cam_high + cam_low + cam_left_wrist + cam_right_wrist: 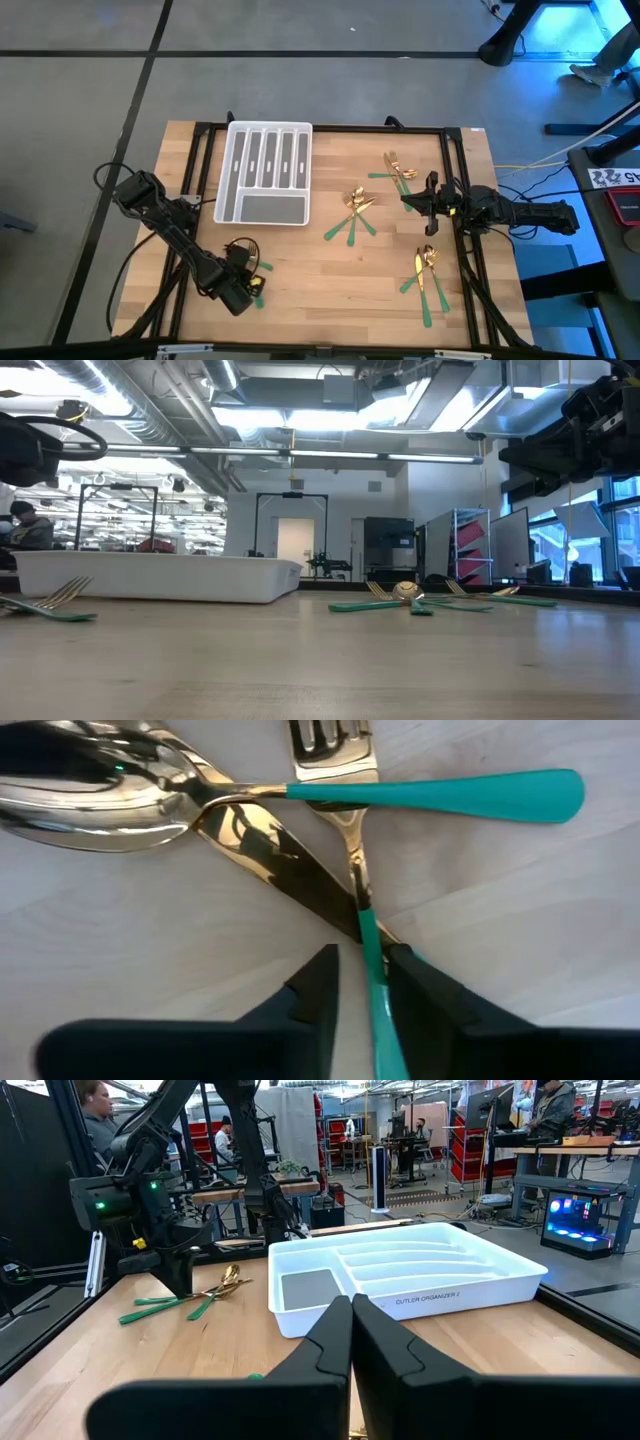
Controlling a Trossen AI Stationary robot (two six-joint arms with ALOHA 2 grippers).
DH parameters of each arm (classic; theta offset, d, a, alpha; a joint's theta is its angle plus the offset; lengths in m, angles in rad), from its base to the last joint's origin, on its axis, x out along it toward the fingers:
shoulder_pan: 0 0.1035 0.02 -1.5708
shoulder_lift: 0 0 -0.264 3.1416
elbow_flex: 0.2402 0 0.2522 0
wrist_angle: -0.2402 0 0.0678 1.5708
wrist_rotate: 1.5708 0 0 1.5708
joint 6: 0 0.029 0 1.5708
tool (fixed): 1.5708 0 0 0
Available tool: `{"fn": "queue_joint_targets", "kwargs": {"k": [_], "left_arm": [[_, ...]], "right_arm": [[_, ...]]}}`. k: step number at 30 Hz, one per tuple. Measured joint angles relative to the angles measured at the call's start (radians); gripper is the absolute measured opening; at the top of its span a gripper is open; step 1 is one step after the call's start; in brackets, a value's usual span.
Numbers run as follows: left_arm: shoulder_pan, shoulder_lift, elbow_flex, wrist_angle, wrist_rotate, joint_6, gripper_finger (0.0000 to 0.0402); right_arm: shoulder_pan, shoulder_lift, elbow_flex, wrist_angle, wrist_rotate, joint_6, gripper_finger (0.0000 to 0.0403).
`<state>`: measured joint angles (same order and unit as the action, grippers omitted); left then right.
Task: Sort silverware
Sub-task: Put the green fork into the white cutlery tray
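A: Gold and green all over that wooden table (330,270). The white tray (265,173) was our landmark, sitting toward the far left part of the table, and its slots looked bare.

B: And the left gripper (362,985) was down low, off the tray's near left corner. Its fingers sat narrow around a fork's (352,830) green handle, with a spoon (300,795) and a knife (290,865) crossed just beyond.

A: To the right of the tray, a small cluster of silverware (356,212) lay fanned out. Farther right, two more bunches, one (396,171) far, one (428,275) near.

B: The right gripper (351,1330) hung above the table between those two bunches, well right of the tray, fingers pressed together, nothing held.
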<state>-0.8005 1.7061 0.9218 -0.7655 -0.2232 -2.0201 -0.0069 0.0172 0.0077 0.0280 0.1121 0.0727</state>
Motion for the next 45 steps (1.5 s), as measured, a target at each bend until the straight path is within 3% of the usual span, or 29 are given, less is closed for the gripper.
{"fn": "queue_joint_targets", "kwargs": {"k": [4, 8, 17, 22, 29, 45], "left_arm": [[0.002, -0.009, 0.000, 0.002, 0.042, 0.001, 0.0131], [0.000, -0.032, -0.003, 0.007, 0.065, 0.007, 0.0152], [-0.008, -0.033, -0.002, 0.010, 0.105, 0.040, 0.0136], [-0.019, -0.054, -0.002, -0.014, 0.203, 0.044, 0.0118], [-0.057, -0.063, -0.002, -0.031, 0.203, 0.018, 0.0105], [-0.069, -0.058, -0.053, 0.018, 0.037, -0.045, 0.0088]], "right_arm": [[0.000, 0.000, 0.000, 0.000, 0.000, 0.000, 0.0010], [0.000, 0.000, 0.000, 0.000, 0.000, 0.000, 0.0010], [0.000, 0.000, 0.000, 0.000, 0.000, 0.000, 0.0010], [0.000, 0.000, 0.000, 0.000, 0.000, 0.000, 0.0010], [0.000, 0.000, 0.000, 0.000, 0.000, 0.000, 0.0010], [0.000, 0.000, 0.000, 0.000, 0.000, 0.000, 0.0010]]}}
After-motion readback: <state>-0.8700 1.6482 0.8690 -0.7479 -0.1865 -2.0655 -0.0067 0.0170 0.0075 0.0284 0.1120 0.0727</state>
